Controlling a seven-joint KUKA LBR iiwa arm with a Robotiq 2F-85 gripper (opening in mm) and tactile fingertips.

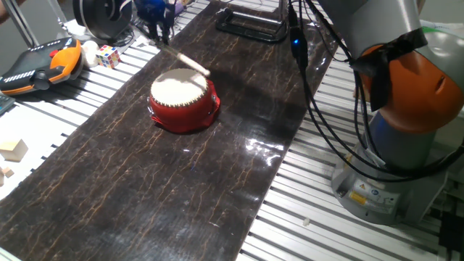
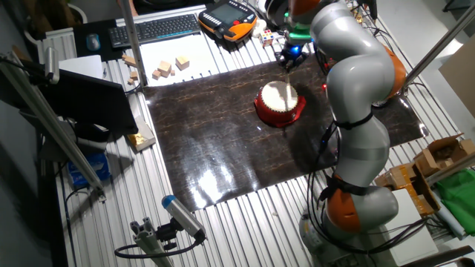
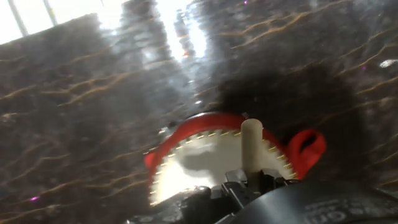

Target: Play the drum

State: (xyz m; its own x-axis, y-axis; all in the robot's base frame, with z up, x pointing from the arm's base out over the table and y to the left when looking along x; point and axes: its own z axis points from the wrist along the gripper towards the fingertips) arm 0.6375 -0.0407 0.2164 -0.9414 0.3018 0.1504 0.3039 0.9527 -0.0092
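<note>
The drum (image 1: 181, 99) is red with a cream skin top and sits on the dark mat; it also shows in the other fixed view (image 2: 279, 102) and the hand view (image 3: 199, 163). My gripper (image 1: 157, 27) hovers behind the drum and is shut on a thin pale wooden stick (image 1: 191, 63). The stick slants down, its tip just above the far edge of the skin. In the hand view the stick (image 3: 250, 146) points out from the gripper (image 3: 247, 182) over the skin. In the other fixed view the gripper (image 2: 288, 57) is just beyond the drum.
The dark marbled mat (image 1: 145, 188) covers the slatted table. An orange and black pendant (image 1: 40, 64), a puzzle cube (image 1: 109, 56) and wooden blocks (image 1: 13, 150) lie at the left. A black frame (image 1: 250, 25) lies at the back. The arm's base (image 1: 391, 159) and cables stand at the right.
</note>
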